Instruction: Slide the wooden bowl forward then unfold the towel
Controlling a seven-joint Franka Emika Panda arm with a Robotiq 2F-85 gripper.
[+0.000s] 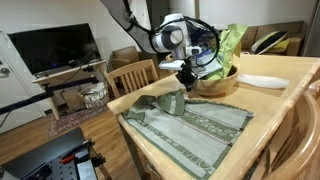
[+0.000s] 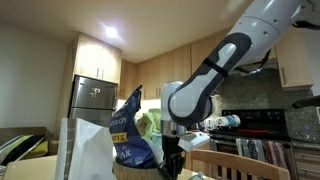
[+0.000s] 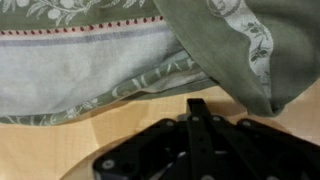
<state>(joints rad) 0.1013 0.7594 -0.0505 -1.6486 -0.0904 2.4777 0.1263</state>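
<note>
Wooden table (image 1: 285, 100): carries all I work on.
Towel (image 1: 190, 125): grey-green, mostly flat, with one end folded over by the bowl. Unfolding, I judge, is unfinished.
Bowl (image 1: 220, 82): sits just past the towel's far edge. Its slide looks done.
Gripper (image 3: 196, 105): jaws together beside the fold. They pinch no cloth.

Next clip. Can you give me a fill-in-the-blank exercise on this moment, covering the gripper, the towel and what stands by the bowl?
1. The gripper has its jaws ____.
2. In the wrist view, part of the towel is ____ over the rest.
3. In an exterior view, the bag beside the wooden bowl is ____ in colour.

Missing words: shut; folded; white.
</note>
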